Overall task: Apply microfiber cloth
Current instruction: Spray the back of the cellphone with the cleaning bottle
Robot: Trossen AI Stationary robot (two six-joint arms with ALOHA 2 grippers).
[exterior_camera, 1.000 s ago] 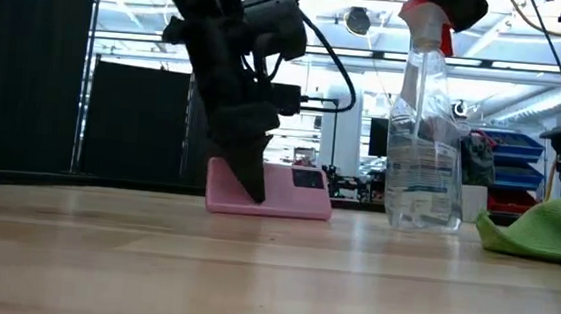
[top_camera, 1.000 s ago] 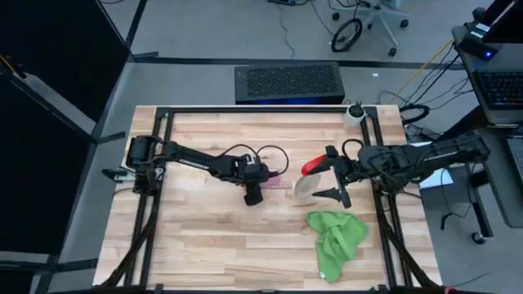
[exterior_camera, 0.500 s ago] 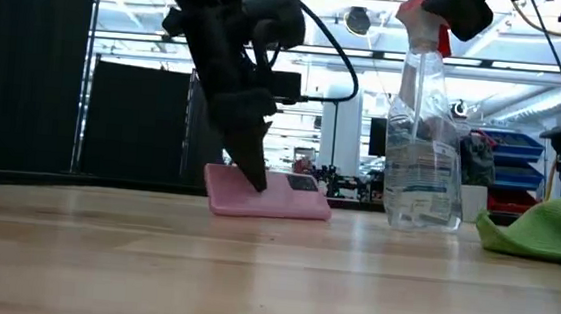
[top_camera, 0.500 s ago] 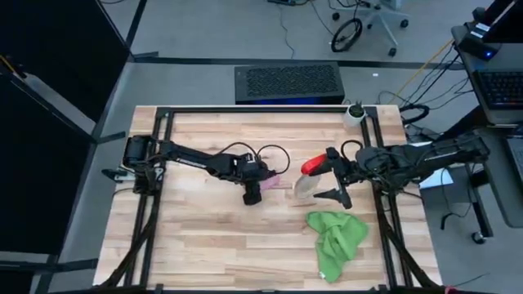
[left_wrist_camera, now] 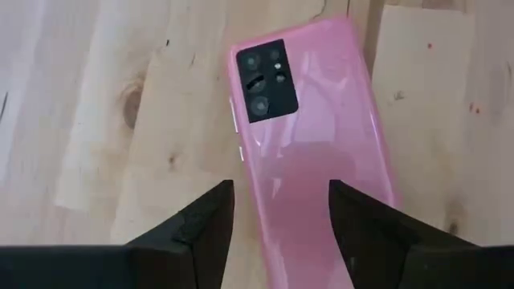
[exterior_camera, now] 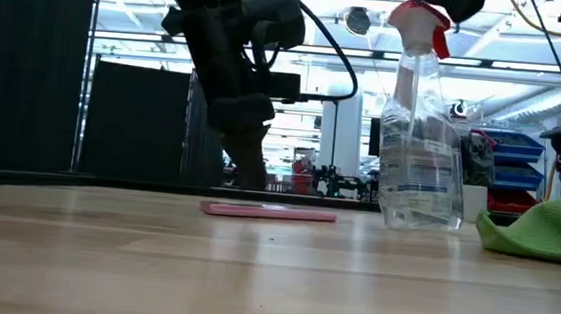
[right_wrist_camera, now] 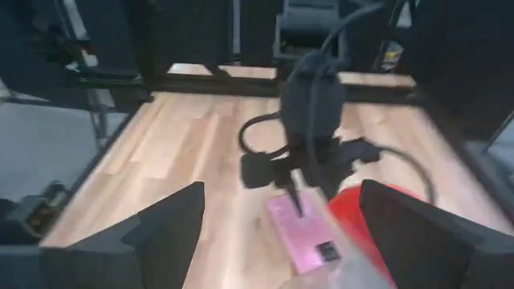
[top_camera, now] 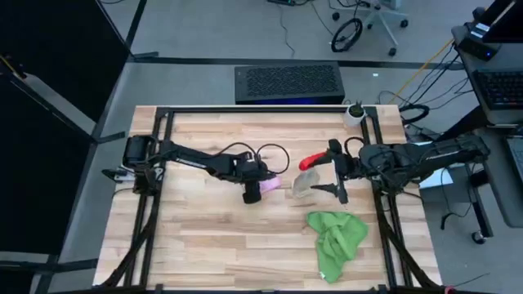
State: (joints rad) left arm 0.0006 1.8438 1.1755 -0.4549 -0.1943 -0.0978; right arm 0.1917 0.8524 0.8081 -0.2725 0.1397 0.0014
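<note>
Microfiber cloth: one bright green microfiber cloth lies crumpled on the desk, toward 5 o'clock from the desk's middle, untouched by either tool; its edge shows in the low view too.
Cloth axis: its long axis runs roughly 12 to 6 o'clock, bulkier at the 12 end.
Nearer arm: the right tool is clearly nearer; the cloth lies at about 6 o'clock from it, near but apart.
Right tool: open, its fingers straddling the clear spray bottle with the red nozzle, not visibly clamping it.
Left tool: the left tool hovers open just above the pink phone, fingers spread, gripping nothing.
Phone: one, lying flat on the desk, camera side up, at about 9 o'clock from the bottle.
Counts: one cloth, one bottle, one phone, two arms.
Judgement: the cloth is not yet applied; the right arm looks best placed to fetch it.
</note>
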